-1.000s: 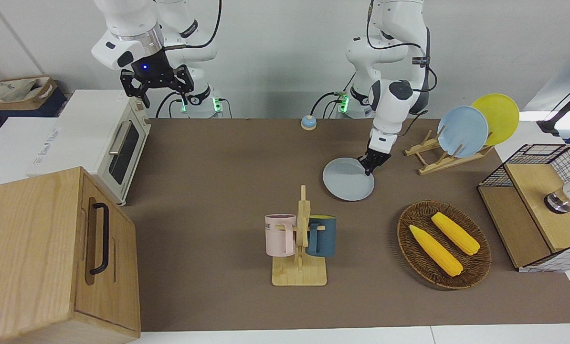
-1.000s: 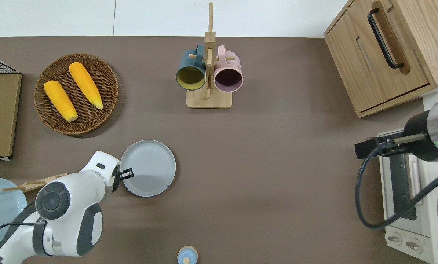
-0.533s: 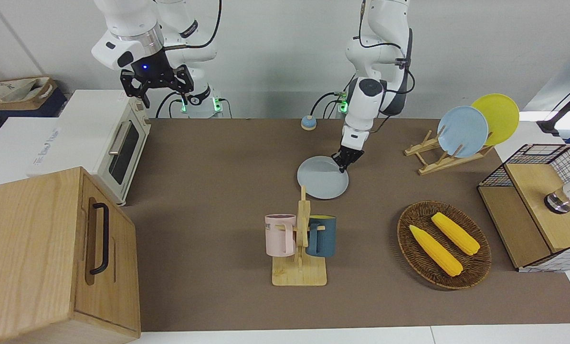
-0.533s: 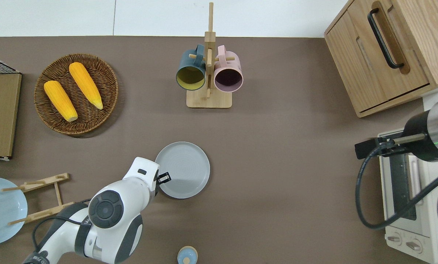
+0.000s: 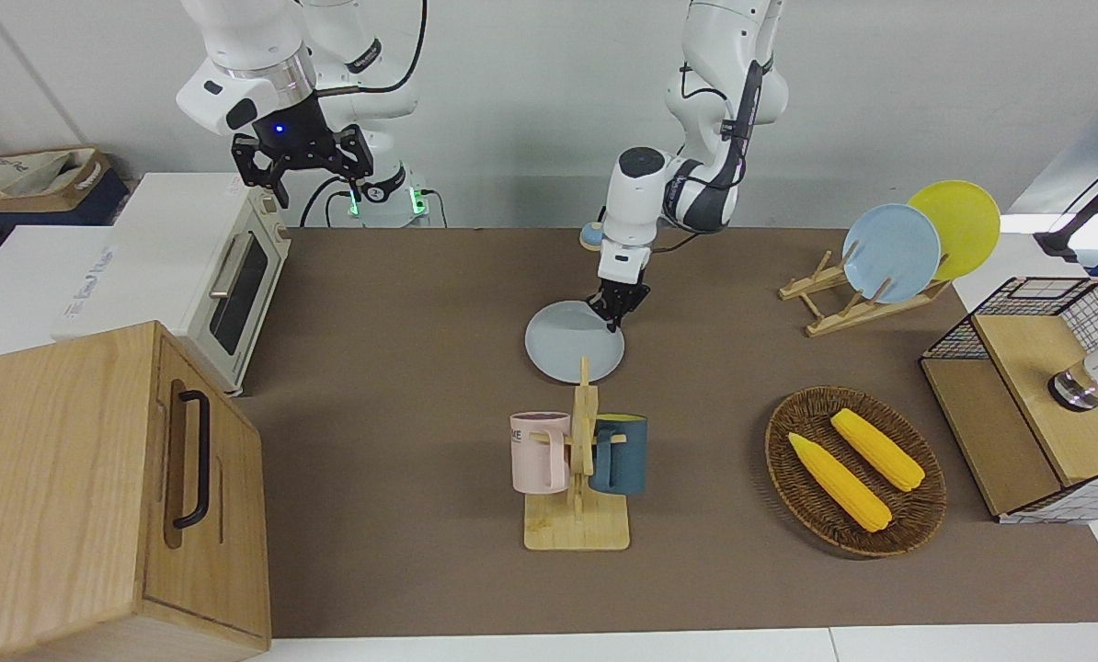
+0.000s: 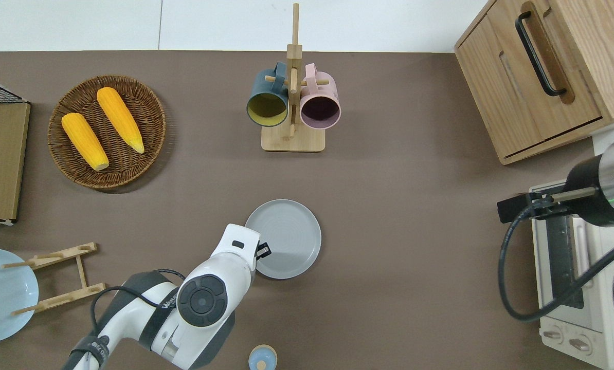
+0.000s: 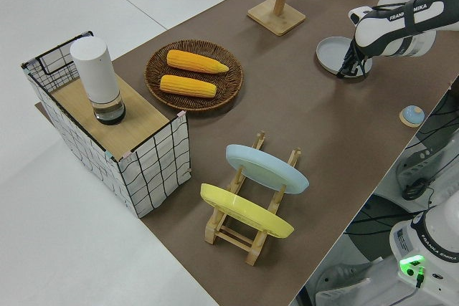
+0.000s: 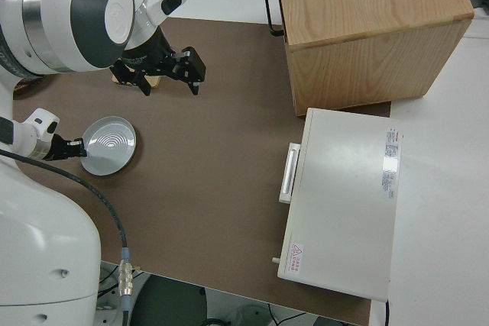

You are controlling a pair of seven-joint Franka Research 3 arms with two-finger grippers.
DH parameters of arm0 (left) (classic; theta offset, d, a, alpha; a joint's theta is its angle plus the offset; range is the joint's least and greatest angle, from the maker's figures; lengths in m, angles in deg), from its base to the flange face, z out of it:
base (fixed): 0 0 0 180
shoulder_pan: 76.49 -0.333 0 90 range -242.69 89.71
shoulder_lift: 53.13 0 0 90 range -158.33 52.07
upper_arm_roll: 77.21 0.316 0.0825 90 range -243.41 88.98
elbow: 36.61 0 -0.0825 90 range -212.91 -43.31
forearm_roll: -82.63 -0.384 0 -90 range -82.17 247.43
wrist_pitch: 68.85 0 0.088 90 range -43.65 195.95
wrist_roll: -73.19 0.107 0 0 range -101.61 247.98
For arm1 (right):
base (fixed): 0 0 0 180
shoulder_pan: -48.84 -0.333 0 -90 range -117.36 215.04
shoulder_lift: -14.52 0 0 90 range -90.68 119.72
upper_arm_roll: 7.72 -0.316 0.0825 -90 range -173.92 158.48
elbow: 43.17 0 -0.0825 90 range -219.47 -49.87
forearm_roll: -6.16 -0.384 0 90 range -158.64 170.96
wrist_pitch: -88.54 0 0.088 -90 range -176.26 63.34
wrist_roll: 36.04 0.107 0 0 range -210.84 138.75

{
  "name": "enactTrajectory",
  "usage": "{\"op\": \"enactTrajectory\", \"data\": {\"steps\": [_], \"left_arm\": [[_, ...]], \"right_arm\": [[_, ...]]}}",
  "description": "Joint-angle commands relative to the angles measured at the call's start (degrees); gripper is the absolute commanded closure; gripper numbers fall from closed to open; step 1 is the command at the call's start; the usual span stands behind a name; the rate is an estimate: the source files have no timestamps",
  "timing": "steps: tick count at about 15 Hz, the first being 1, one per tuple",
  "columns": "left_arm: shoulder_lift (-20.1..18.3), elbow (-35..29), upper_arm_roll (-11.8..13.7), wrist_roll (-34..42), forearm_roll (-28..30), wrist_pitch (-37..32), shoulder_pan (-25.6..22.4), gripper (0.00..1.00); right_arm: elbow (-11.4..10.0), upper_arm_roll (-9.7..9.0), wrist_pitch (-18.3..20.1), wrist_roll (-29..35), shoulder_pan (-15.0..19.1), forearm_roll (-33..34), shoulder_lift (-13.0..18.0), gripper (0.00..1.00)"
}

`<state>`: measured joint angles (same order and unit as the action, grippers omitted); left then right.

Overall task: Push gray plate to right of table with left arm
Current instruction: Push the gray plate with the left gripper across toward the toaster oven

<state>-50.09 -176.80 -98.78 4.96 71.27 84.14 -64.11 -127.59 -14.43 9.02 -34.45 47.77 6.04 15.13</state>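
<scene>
Pressing: left gripper (image 6: 264,251) on gray plate (image 6: 286,237) rim | arm marked FRANKA | right parked

Toward right arm's end: bare table (image 6: 415,216) lay open beside the gray plate (image 6: 286,236).
Farther out: mug rack (image 6: 292,103) with 2 mugs stood in the way.

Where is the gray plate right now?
The gray plate lies flat near the middle of the table, nearer to the robots than the mug stand, with the left gripper at its rim.
</scene>
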Motion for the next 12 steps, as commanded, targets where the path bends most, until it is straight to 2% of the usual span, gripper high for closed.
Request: {"op": "enactTrajectory", "data": {"steps": [1,5,12], "left_arm": [[7.94,6.05,0.12,-9.02,-3.05,-2.15,5.71,1.00],[12.16,12.99,0.12,-15.25,-3.14,-7.34,10.63,1.00],[17.35,21.09,0.29,-22.82,-3.32,-10.69,17.14,1.00]], "right_arm": [[0.22,-0.85,0.78,0.08,1.16,-0.59,0.36,0.017],[0.22,-0.85,0.69,-0.01,1.16,-0.59,0.36,0.017],[0.22,-0.85,0.78,0.08,1.16,-0.59,0.36,0.017]]}}
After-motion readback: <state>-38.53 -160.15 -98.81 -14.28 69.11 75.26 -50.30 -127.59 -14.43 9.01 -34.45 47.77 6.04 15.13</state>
